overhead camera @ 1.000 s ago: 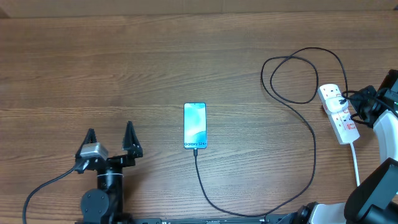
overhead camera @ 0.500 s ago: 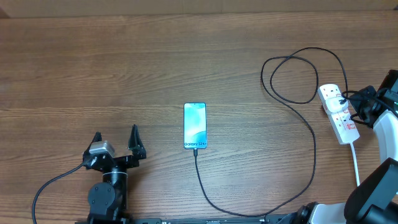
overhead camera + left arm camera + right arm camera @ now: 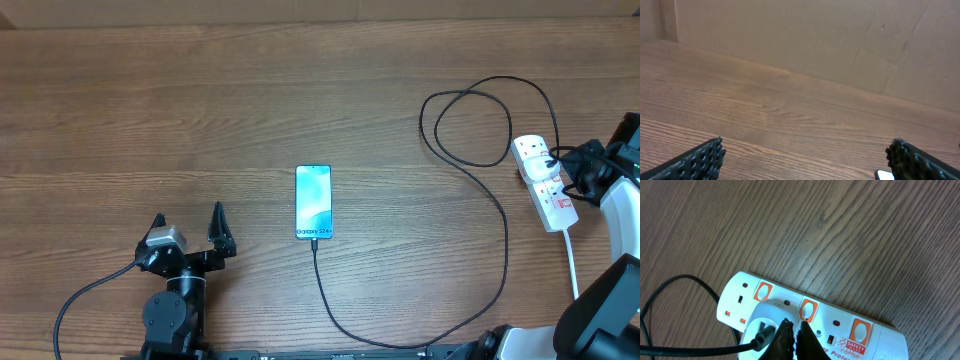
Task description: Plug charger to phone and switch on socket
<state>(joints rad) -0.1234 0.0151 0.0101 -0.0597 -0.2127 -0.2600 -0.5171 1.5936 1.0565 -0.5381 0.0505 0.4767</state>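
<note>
The phone lies flat mid-table, screen lit, with the black charger cable plugged into its near end. The cable loops right to a white adapter plugged in the white socket strip. In the right wrist view the strip shows orange rocker switches. My right gripper is shut, its tips just above the strip at the middle orange switch. My left gripper is open and empty, left of the phone, whose corner shows in the left wrist view.
The strip's thick white cord runs toward the table's near right edge. A cardboard wall stands at the far side of the wooden table.
My left arm moved down a little, then held still. The right gripper stays over the strip.
</note>
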